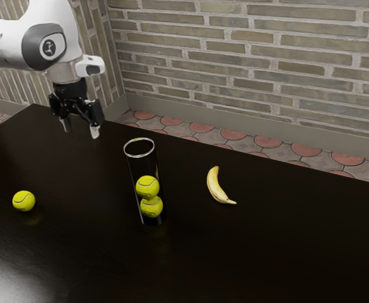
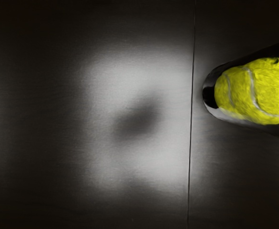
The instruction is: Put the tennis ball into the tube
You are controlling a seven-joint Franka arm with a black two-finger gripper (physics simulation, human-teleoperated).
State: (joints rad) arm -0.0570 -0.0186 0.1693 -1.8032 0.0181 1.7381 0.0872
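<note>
Carrying the set: one dark counter (image 1: 285,252). One white arm (image 1: 42,44), raised; jaws parted, holding nothing. One clear tube (image 1: 142,166), upright, stocked with an upper ball (image 1: 147,187) resting on a lower ball (image 1: 152,207). One banana (image 1: 216,185), near the tube. One loose tennis ball (image 1: 24,201), on the counter toward the exterior view's left, well apart from the tube. Outstanding, by my judgement: grasp, lift, carry over the rim, release inside.

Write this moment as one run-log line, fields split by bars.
pincer: open, empty, raised | loose ball: on table, outside tube | tube: upright, two balls inside | banana: on table
</note>
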